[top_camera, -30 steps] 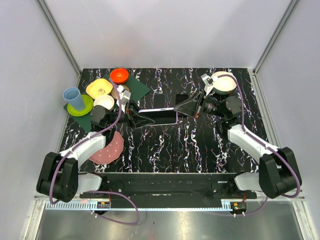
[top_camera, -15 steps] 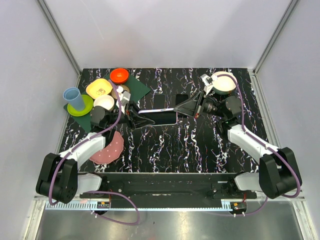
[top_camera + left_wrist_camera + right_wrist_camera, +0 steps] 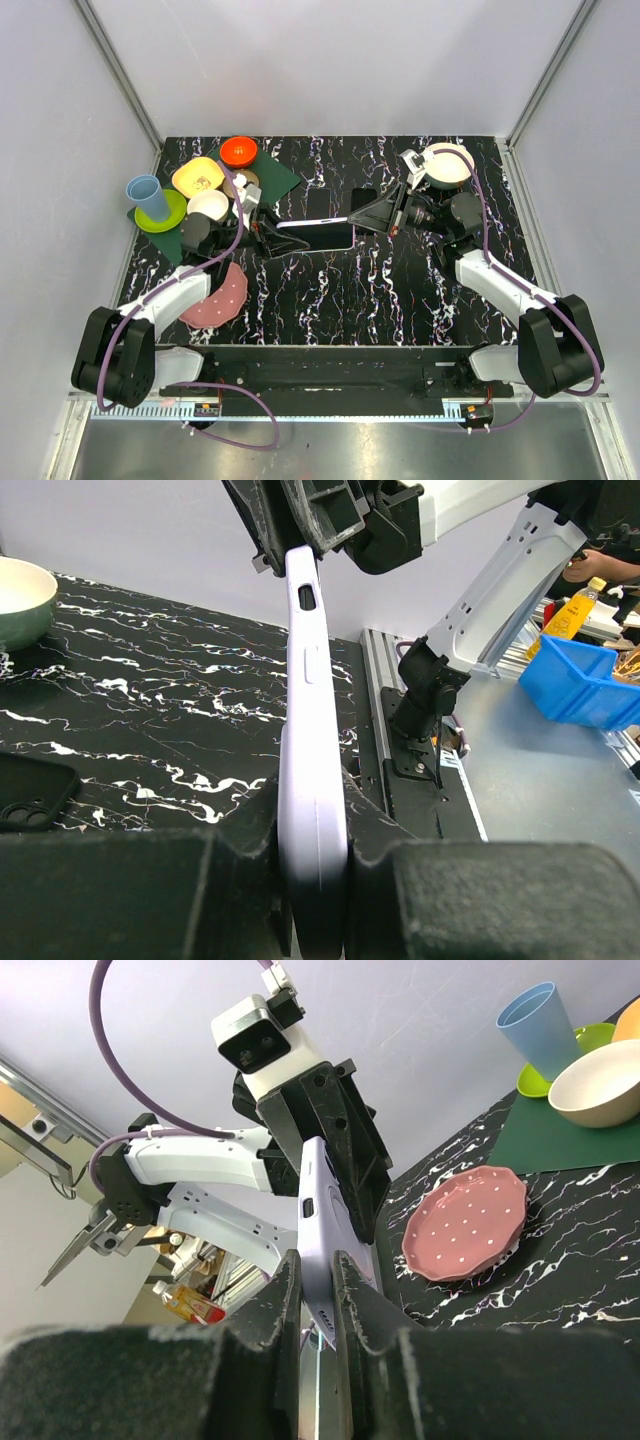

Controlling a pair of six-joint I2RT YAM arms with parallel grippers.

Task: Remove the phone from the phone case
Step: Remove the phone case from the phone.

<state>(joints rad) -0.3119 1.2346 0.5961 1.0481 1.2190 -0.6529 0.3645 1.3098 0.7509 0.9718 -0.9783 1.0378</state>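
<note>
The left gripper's (image 3: pixel 313 880) jaws are clamped on one end of the lilac case (image 3: pixel 305 680), pads pressed against its two faces. The right gripper's (image 3: pixel 315 1295) jaws pinch the opposite end the same way. Between them the case hangs on edge above the middle of the table (image 3: pixel 380 290), touching nothing else.

The phone (image 3: pixel 320 236) sits inside it. From above, its dark screen is edged by the pale rim along the top and round the right end.

Over the last second almost nothing has shifted. The left end has stayed in place, and both grips are as tight as they were. So no peeling seems to have begun, and the task looks to be at the brace-and-flex stage, with the extraction itself yet to come.

A black case (image 3: pixel 30 790) lies flat on the table just behind the pair.
</note>
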